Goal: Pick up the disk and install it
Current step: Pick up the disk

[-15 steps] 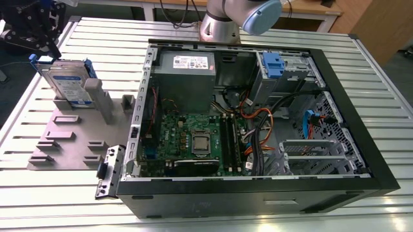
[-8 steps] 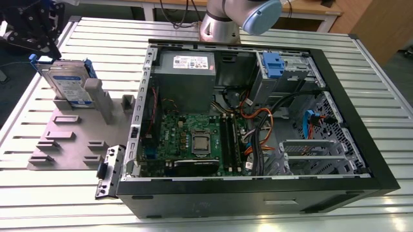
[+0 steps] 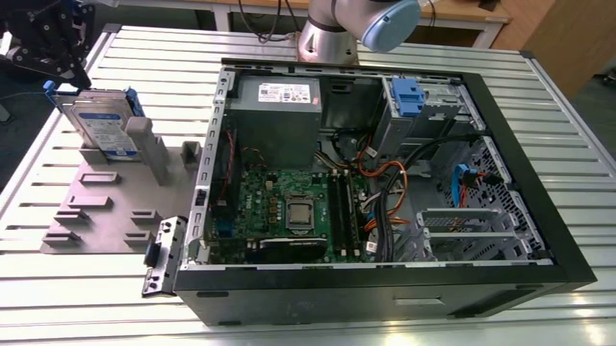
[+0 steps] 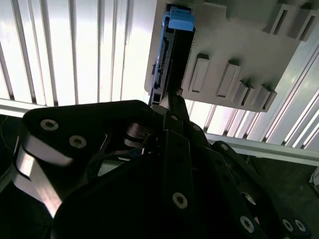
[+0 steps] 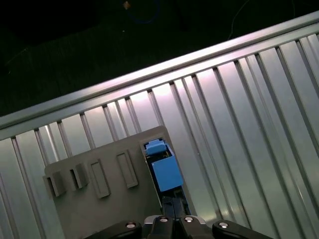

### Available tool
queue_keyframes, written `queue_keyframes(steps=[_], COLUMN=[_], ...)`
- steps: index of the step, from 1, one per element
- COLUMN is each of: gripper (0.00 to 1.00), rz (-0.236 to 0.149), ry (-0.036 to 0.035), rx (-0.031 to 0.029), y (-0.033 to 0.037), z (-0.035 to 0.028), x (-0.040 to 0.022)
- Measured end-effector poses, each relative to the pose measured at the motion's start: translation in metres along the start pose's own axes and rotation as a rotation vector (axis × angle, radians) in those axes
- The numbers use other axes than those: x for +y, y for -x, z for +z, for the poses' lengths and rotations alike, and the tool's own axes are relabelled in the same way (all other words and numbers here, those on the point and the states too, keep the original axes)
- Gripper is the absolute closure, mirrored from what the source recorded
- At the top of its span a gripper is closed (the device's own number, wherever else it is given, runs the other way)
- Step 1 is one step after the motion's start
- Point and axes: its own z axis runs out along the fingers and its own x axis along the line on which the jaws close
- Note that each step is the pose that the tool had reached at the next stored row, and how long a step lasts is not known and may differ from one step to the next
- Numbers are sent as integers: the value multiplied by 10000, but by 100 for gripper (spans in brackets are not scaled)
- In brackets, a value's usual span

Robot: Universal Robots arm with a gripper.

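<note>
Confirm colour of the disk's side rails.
Blue; the disk shows it best in the exterior view.

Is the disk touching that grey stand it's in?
Touching. In the exterior view the disk stands upright in a slot of the grey stand, with its lower edge sitting down inside the slot.

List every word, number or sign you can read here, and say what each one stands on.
Disk, white-and-blue label: print is there, none can be read.
Power supply, white sticker: print is there, none can be read.
Motherboard: no markings can be read.
No text can be quoted from any view.
</note>
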Motion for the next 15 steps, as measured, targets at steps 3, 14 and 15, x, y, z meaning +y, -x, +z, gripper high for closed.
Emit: queue_keyframes(steps=[3,14,15], gripper=[89,89,89], rz=[-36,-234,-296], ry=[-85,-301,-299], rx=[8,-34,-31], y=[2,2,2], z=[0,11,13], x=[2,0,-1])
